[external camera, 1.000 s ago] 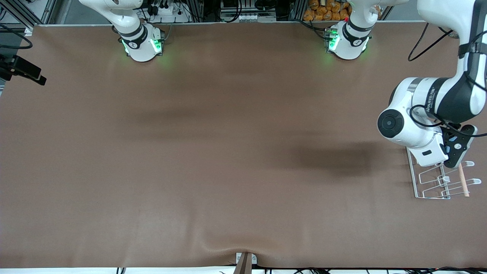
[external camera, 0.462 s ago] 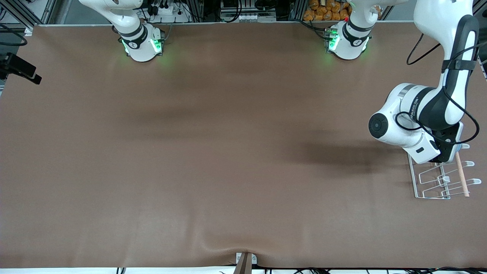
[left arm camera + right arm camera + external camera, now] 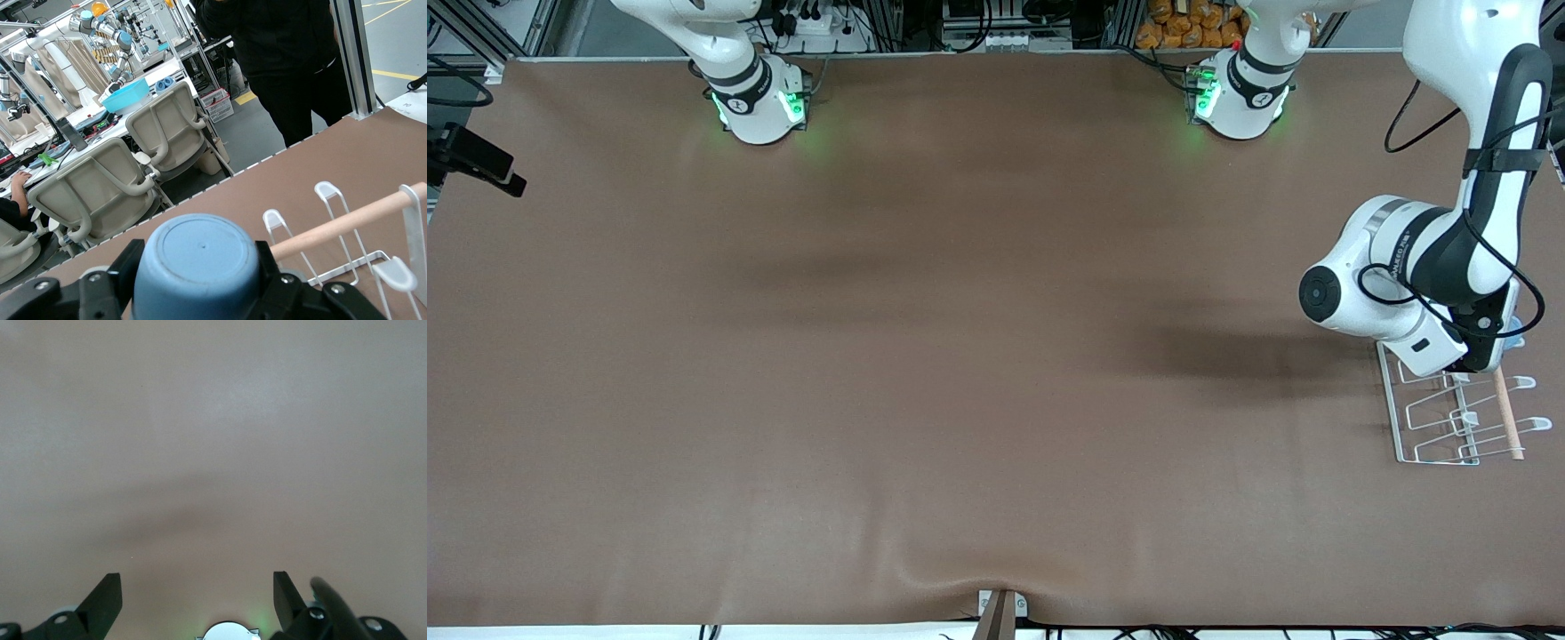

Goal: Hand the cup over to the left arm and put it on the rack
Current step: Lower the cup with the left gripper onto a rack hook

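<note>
The left hand (image 3: 200, 283) is clamped on the cup (image 3: 197, 267), one black finger (image 3: 123, 270) pressed against each side of it. The light-blue cup is gripped bottom-out, its flat round base turned toward the wrist camera. Just past the cup from the hand lies the rack (image 3: 347, 260): its wooden rod (image 3: 347, 223) runs out from beside the cup, and white looped prongs stand up around it, with the wire base resting on the brown counter (image 3: 267, 193). In the front view the left arm (image 3: 1423, 267) bends down over the rack's (image 3: 1449, 418) end that is farther from the front camera, at the left arm's end of the counter (image 3: 925, 356), and only a sliver of blue shows at its wrist.

The right hand (image 3: 197, 600) waits with its fingers spread wide apart and nothing between them, hanging over bare counter (image 3: 213, 440).
</note>
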You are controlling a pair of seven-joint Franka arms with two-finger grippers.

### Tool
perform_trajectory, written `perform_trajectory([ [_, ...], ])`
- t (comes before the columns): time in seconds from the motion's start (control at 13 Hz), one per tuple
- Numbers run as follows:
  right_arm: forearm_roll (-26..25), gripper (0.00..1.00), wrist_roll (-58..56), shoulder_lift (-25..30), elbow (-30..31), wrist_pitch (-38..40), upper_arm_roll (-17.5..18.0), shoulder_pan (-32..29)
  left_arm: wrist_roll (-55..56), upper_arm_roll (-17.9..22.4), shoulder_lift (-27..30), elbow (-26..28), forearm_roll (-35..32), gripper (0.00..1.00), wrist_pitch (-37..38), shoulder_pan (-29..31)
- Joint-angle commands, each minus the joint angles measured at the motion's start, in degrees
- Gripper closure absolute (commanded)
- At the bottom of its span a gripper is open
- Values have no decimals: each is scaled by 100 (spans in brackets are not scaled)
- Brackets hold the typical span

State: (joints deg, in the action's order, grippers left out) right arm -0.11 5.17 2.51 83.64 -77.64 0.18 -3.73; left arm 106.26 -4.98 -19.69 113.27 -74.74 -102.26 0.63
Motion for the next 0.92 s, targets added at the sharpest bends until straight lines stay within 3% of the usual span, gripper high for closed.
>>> perform_trajectory([
  [0.0,63,0,-60,-31,-103,39,43,-66,123,-29,124,107,-295,96,-39,43],
  [0.85,37,0,-60,-31,-112,39,43,-84,1054,-38,-324,72,-603,93,-83,96],
])
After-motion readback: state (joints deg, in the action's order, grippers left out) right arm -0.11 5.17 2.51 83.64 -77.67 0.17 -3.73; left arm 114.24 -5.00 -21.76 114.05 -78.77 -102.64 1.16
